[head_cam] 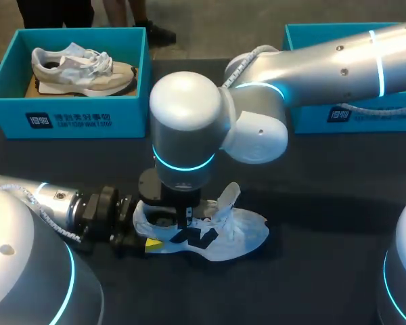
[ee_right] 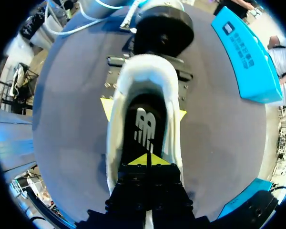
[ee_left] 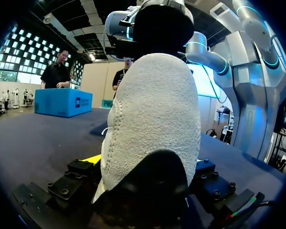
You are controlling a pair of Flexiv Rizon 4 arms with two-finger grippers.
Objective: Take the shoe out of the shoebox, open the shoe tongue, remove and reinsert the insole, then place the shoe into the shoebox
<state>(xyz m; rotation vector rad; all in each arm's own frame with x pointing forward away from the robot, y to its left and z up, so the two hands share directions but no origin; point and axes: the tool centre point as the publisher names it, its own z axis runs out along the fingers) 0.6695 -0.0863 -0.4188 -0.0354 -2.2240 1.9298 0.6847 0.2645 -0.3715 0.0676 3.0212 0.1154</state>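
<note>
Right pincer [ee_right: 148,161]: yellow tips pressed together, closed. It points straight down into the shoe [head_cam: 223,230] opening, just above the black insole [ee_right: 144,129]. Can't tell if the tips pinch anything. The right arm comes in from the far right corner, its wrist directly over the shoe.

Left pincer [head_cam: 149,242]: clamped on the shoe's heel, one finger on each side. In the right wrist view a yellow tip shows on either flank of the heel. In the left wrist view the pale heel counter fills the space between the fingers. The left arm lies low along the tabletop [head_cam: 311,203] from the near left.

The shoe is white, sole down on the dark tabletop near the front middle, toe pointing right. Its tongue [head_cam: 228,198] is lifted up and the insole is inside.

Blue shoebox [head_cam: 68,115] sits at the far left, well apart, with a second pale shoe [head_cam: 81,68] inside. Another blue box [head_cam: 352,115] is at the far right, partly behind the right arm.
</note>
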